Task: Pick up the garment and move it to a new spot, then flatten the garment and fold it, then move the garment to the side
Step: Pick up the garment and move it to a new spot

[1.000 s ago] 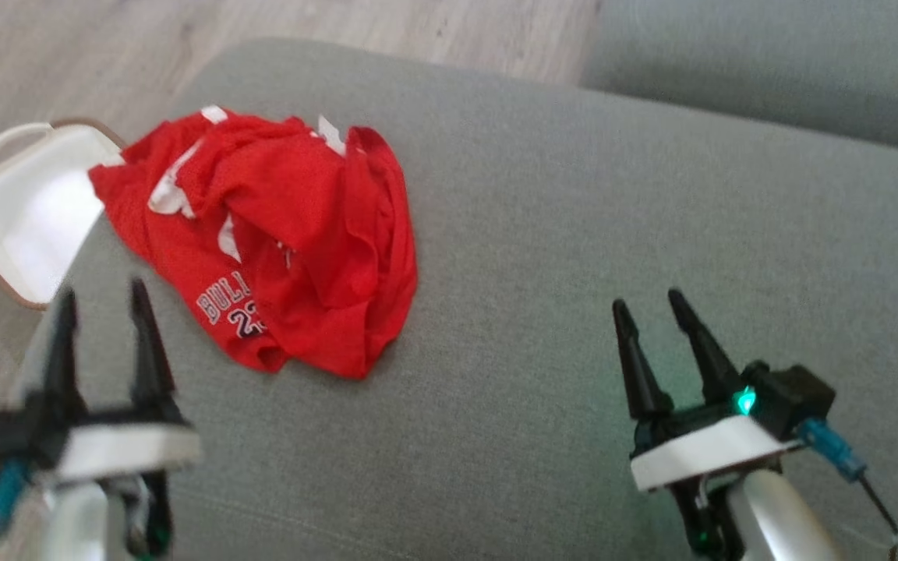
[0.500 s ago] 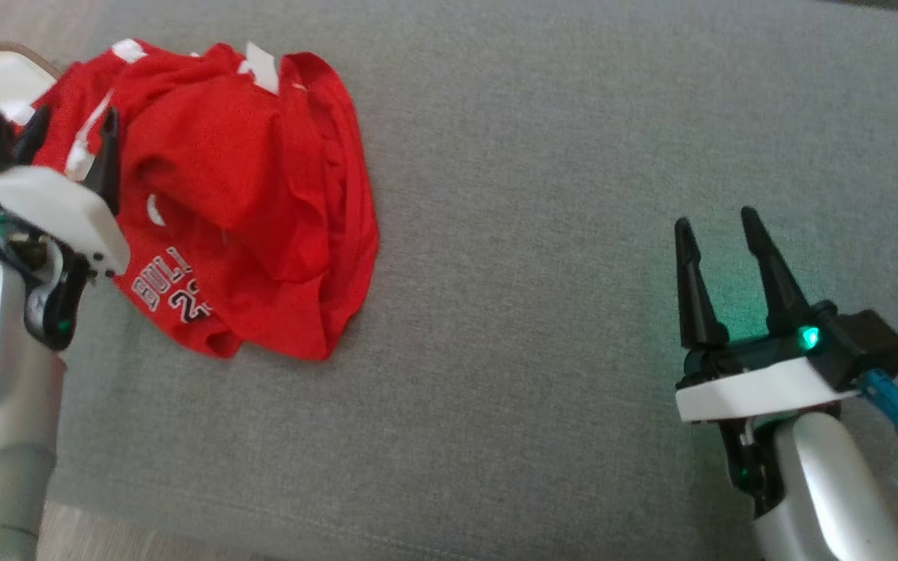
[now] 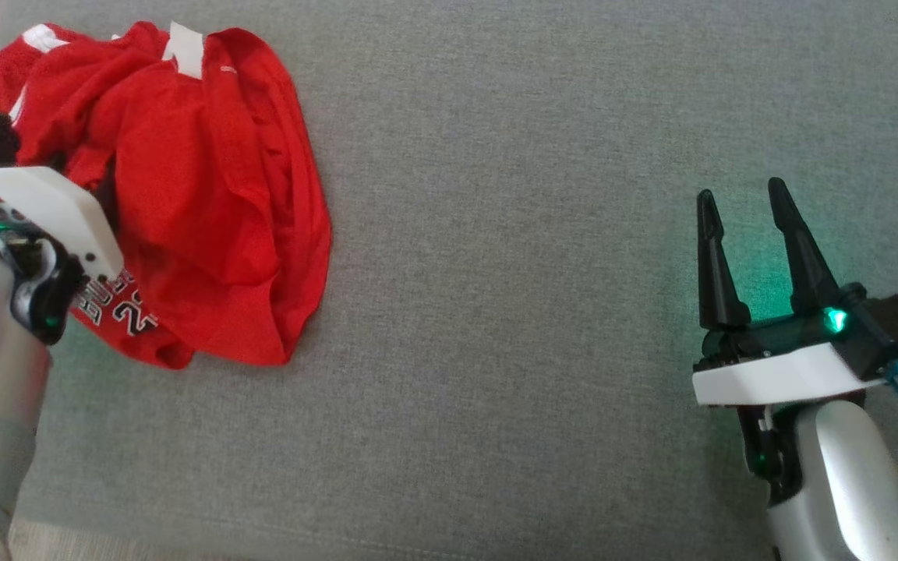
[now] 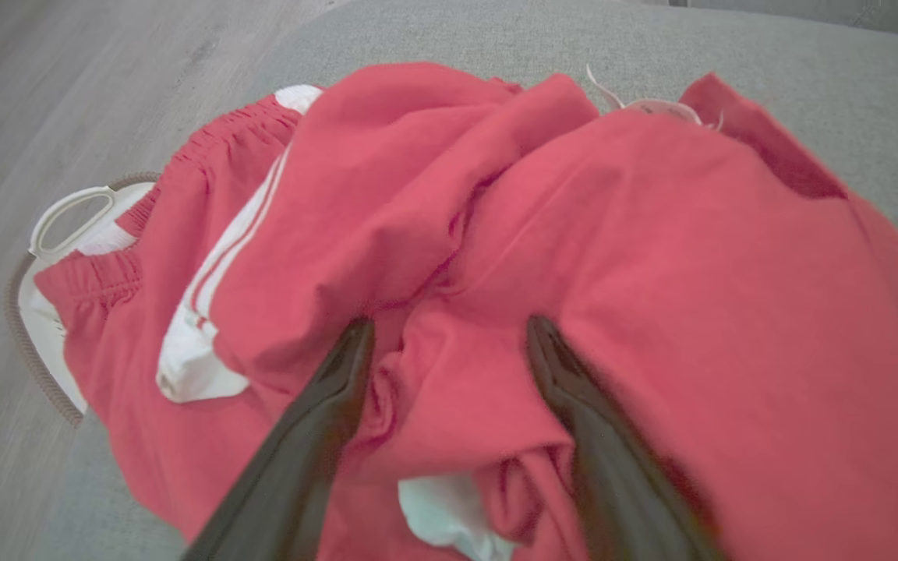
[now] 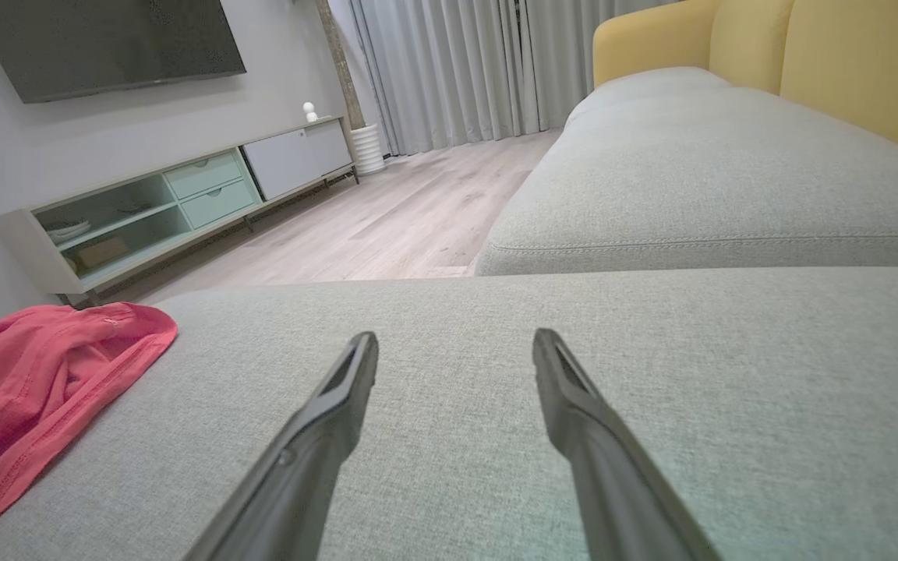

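Garment [image 3: 207,195]: red sportswear, crumpled in a loose heap, not flat. White trim strips and a gathered elastic waistband show. White lettering and a number sit on its 7 o'clock part, partly hidden. It lies on the grey cushion [image 3: 535,273], at 10 o'clock in head view, reaching the cushion's edge. A stitched hem curves along its 3 o'clock side.

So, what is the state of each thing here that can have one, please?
Garment: crumpled heap on the cushion, not flattened, not gripped.
Left gripper: jaws open, astride a fold of the garment.
Right gripper: jaws open, empty, above bare cushion.
Basket: beside the cushion, garment edge lying over its rim.
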